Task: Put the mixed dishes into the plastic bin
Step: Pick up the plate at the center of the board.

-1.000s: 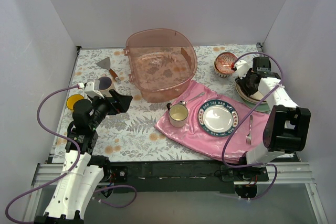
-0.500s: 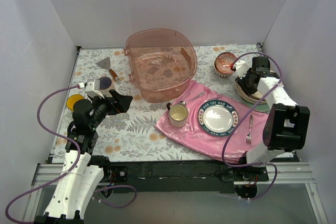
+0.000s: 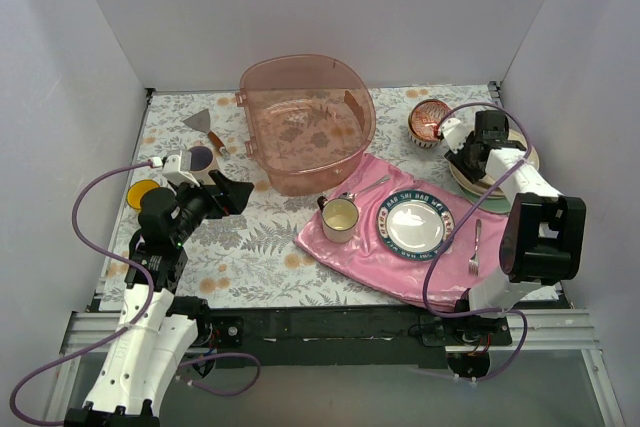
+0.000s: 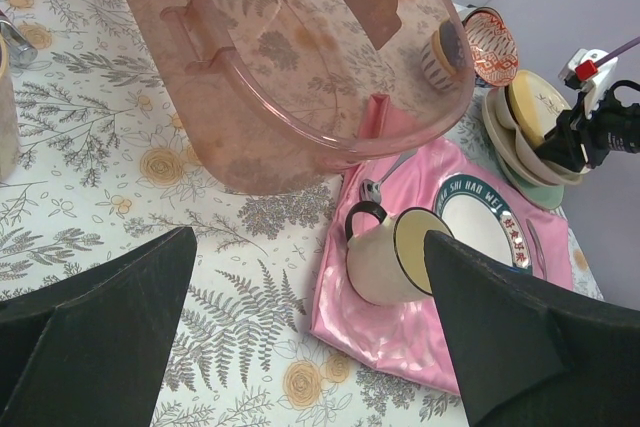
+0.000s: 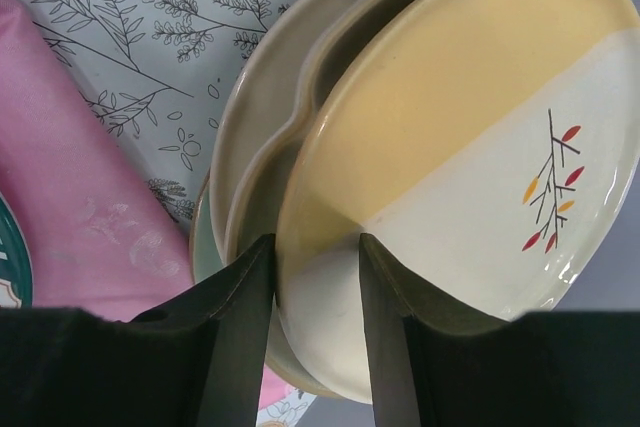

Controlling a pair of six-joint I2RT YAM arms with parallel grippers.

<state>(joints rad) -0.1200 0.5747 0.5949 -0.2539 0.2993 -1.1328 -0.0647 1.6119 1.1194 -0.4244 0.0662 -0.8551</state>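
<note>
step: first pick, I'd say. The right arm is at the plate stack on the right side of the table, and I can't see any dishes in the bin.

right gripper (image 5: 315, 247): part open around the near rim of the peach-yellow plate (image 5: 470, 137), one finger above the rim and one below (not yet closed on it).

left gripper (image 4: 308, 242): fingers spread wide, holding nothing, hovering over the floral tablecloth (image 4: 110, 157) and pointed toward the bin.

stack: the peach-yellow plate sits on top, tilted. The cream divided plate (image 5: 262, 117) is under it, and the mint-green plate (image 5: 200, 247) peeks out at the bottom.

plastic bin (image 3: 358, 107): at the back centre of the table, well apart from the stack and to its left.

other dishes: the red-patterned bowl (image 3: 430, 124) is just beside the stack. The pale mug (image 3: 200, 158) and yellow mug (image 3: 142, 194) are over by the left arm.

next move: close on the rim, lift the plate clear of the divided one, carry it left past the red bowl, get it over the bin's tall wall, then let go low. With an edge grip the plate could swing, so go slow.

leave alone: the blue-rimmed plate (image 3: 415, 225) and the cream cup (image 3: 340, 218).
</note>
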